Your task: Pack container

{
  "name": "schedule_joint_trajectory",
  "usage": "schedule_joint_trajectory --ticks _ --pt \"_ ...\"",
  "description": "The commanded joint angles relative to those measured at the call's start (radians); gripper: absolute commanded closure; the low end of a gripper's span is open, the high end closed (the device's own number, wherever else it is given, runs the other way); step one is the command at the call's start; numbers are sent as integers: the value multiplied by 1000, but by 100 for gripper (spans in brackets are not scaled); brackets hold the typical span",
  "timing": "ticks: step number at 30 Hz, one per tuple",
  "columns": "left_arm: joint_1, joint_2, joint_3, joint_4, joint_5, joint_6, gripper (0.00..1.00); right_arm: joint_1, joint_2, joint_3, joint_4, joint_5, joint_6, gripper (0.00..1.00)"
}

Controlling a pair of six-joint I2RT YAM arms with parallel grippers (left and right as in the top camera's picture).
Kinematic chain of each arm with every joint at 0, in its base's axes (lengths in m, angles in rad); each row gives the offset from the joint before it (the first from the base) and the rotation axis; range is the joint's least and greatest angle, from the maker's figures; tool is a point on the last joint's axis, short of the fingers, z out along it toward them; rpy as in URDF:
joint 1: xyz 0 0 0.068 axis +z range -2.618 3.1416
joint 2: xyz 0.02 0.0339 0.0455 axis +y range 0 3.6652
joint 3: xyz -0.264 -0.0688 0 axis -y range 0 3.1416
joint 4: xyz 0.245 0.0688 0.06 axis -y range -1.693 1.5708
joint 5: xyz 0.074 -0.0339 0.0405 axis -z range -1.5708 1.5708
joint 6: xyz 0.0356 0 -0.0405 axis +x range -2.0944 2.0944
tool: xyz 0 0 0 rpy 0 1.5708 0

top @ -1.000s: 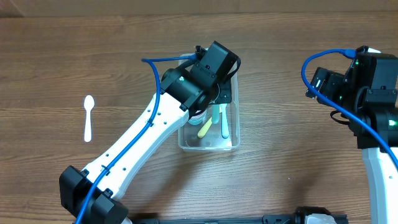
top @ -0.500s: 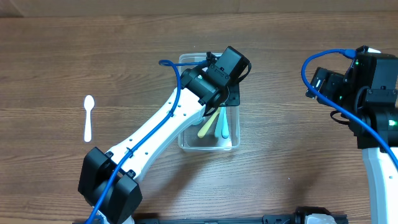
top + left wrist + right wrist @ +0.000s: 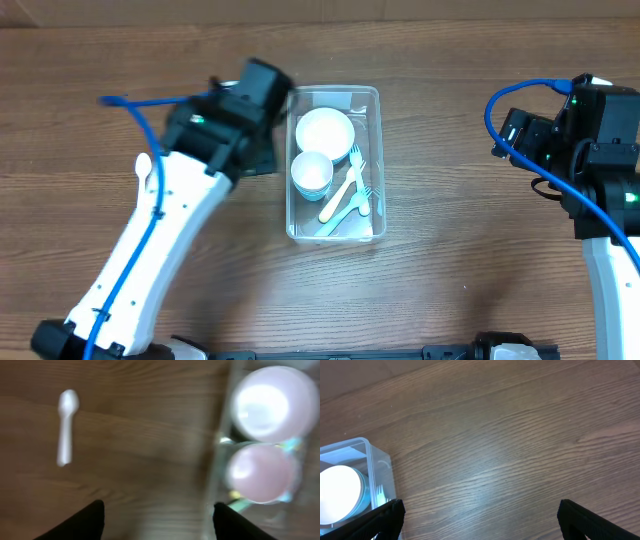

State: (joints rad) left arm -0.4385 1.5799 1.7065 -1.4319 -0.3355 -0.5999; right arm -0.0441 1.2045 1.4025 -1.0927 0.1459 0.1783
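Note:
The clear container [image 3: 383, 160] stands mid-table. In it are a white bowl [image 3: 325, 130], a white cup with a teal edge [image 3: 312, 172] and several pale forks and spoons [image 3: 347, 195]. My left gripper [image 3: 256, 158] hovers just left of the container's left wall. In the blurred left wrist view my left gripper [image 3: 159, 510] is open with only bare wood between its fingers, the container's wall [image 3: 220, 435] at its right. A white spoon [image 3: 66, 427] lies on the table to the left. My right gripper [image 3: 480, 510] is open and empty, far right of the container [image 3: 367, 447].
In the overhead view the white spoon [image 3: 143, 165] is partly covered by my left arm [image 3: 160, 230]. My right arm [image 3: 590, 130], with its blue cable, stands at the table's right edge. A cardboard-coloured edge runs along the back of the table.
My left gripper has come out of the container and swung left, its jaws opening on the way. The bowl, cup and cutlery now show. My right arm has not moved.

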Motion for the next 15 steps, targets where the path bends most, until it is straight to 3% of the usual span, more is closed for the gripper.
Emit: schedule_joint_trajectory --ticks 1,7,10,15 --pt "125 -10 9 -84 -150 -28 28 0 -4 19 2 11 -8 0" --pt "370 -10 -18 -94 -171 -44 27 0 -4 19 2 11 -7 0" --pt "522 -10 -109 -81 -171 -124 30 0 -4 19 2 11 -7 0" --pt "719 -9 -405 159 -177 -93 29 0 -4 19 2 11 -8 0"
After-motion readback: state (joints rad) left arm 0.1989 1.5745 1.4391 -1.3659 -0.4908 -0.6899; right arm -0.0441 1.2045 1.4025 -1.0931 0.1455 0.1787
